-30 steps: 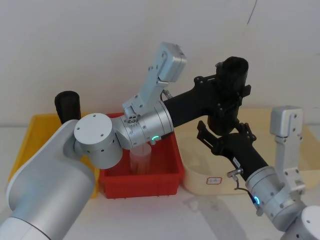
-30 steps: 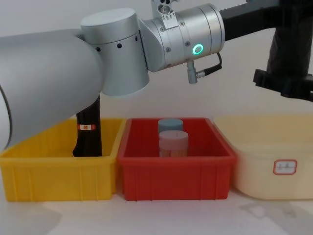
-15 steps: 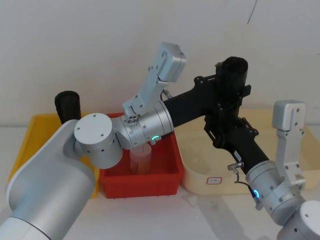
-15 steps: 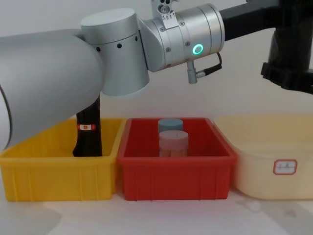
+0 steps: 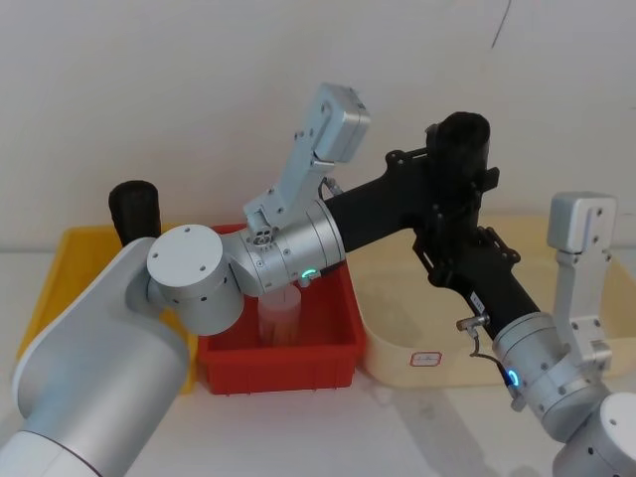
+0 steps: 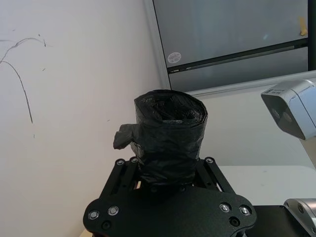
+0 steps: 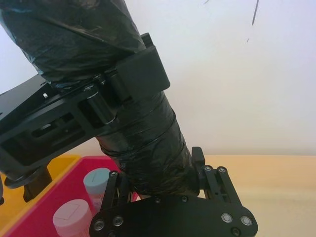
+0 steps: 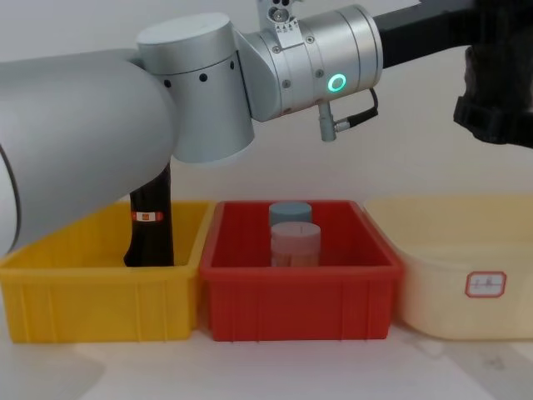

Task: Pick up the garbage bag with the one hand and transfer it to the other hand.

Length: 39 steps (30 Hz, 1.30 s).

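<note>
Garbage bag [image 5: 464, 139]: black roll, held upright in the air, well above the cream bin [image 5: 393, 363] and clear of the table [image 8: 250, 368]. Pick-up step: we rate it done.

Left gripper [image 5: 449, 184] (arm w/ green ring) is clamped on the roll at approx. mid-height. The roll's top end sticks out above it in the left wrist view.

Right gripper [image 7: 155, 170] sits around the roll's lower end, just below the left gripper. It is closed on the roll.

Transfer step: we judge it in progress, not complete. Remaining, as we read it: release left gripper, withdraw left arm. Risk: release w/o a firm right-side grip drops the roll into the bin.
</note>
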Each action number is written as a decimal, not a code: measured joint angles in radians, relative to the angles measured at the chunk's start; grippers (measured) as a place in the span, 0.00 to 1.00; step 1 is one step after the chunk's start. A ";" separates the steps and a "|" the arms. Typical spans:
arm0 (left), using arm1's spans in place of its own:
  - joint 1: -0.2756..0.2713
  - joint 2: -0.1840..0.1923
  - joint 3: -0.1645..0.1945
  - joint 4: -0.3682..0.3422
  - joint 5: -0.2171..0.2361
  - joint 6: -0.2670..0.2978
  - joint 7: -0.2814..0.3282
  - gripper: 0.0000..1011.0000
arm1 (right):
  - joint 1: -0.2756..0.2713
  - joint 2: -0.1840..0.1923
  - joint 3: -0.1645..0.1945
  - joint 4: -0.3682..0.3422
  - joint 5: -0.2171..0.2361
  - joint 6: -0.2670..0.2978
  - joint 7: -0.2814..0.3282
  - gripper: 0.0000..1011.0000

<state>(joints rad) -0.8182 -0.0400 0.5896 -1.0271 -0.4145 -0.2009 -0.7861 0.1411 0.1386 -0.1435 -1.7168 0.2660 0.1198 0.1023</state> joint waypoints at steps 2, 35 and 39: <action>0.000 0.000 0.000 0.000 0.000 0.000 0.000 0.39 | 0.000 -0.001 0.001 -0.002 -0.002 0.002 0.000 0.60; 0.000 0.000 0.000 0.000 0.001 0.000 0.000 0.99 | 0.061 -0.033 0.059 0.034 0.036 0.181 -0.057 0.60; 0.000 0.000 0.000 0.000 0.000 0.000 0.000 0.99 | 0.077 -0.037 0.066 0.052 0.036 0.203 -0.071 0.60</action>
<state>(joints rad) -0.8180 -0.0400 0.5896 -1.0268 -0.4140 -0.2007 -0.7863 0.2182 0.1016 -0.0772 -1.6648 0.3021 0.3230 0.0310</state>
